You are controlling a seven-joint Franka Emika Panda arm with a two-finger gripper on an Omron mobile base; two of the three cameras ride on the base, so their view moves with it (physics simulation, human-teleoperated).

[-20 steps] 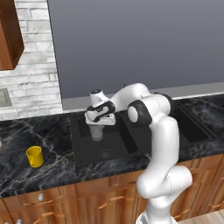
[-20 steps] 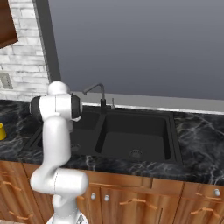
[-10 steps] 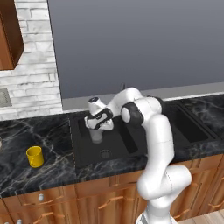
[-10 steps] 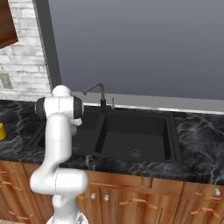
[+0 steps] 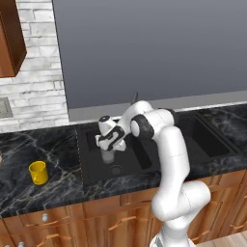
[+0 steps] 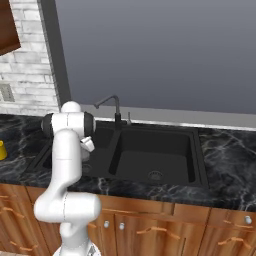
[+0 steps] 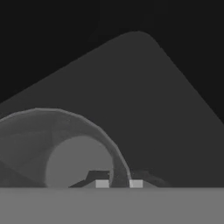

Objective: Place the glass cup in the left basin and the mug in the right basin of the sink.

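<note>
The clear glass cup [image 5: 108,156] stands upright low in the left basin [image 5: 92,145] of the black sink, close to its drain. My gripper [image 5: 110,146] reaches down onto the cup's rim. In the hand view the two pale grey fingertips straddle the glass cup's [image 7: 65,131] wall, and my gripper [image 7: 119,183] is shut on it above the dark floor of the left basin [image 7: 144,87]. The yellow mug [image 5: 38,172] sits on the counter left of the sink, and the mug's [image 6: 1,150] edge shows at the far left. The right basin [image 6: 155,160] holds nothing.
A thin dark faucet [image 6: 112,107] rises behind the sink's divider. Black marbled counter [image 5: 29,149] runs on both sides of the sink, with wooden drawers below. A grey window panel and a white brick wall [image 5: 34,82] stand behind.
The hand has sunk lower into the left basin, taking the glass cup down with it. The mug has not moved.
</note>
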